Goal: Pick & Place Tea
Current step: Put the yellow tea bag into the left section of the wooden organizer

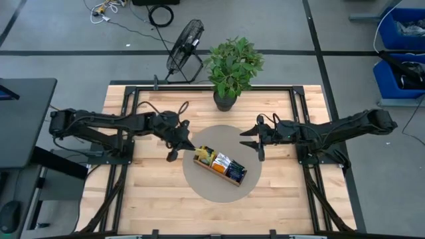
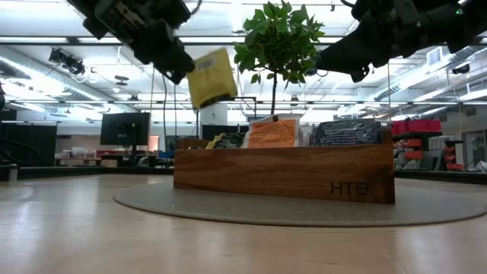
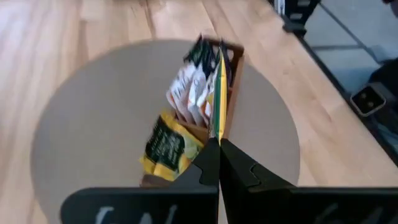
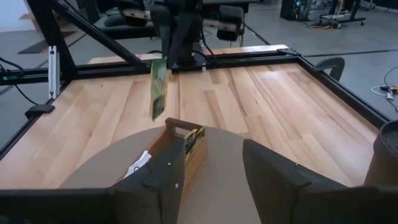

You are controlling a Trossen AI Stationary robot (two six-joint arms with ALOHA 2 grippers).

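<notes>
The left claw (image 2: 176,70) was clamped on a yellow-green sachet (image 2: 211,78), its two fingers pressed together on the packet's upper edge so that the flat square hung down edge-on, as the left wrist view showed. That grip looked chosen to let the thin packet slide upright into a slot rather than land flat. The sachet hung in the air just beyond the tray's near end, well above the wooden tray (image 2: 283,173), not touching it.

Below and ahead of the claw, the tray lay on a round grey mat (image 1: 204,188) on the tabletop (image 1: 146,199). Its compartments already held other tea packets standing on edge: a dark green-and-yellow one (image 3: 165,144) nearest the left claw, orange ones (image 2: 272,133) in the middle, dark blue ones (image 2: 348,132) at the far end. Stood upright, they packed tightly and kept their faces readable.

The held sachet was a small flat square, yellow-green with darker print, slightly tilted.

Across the tray, the right claw (image 1: 252,143) hovered with its fingers apart, empty, waiting near the tray's far side. A potted plant (image 1: 231,66) stood behind the mat.
</notes>
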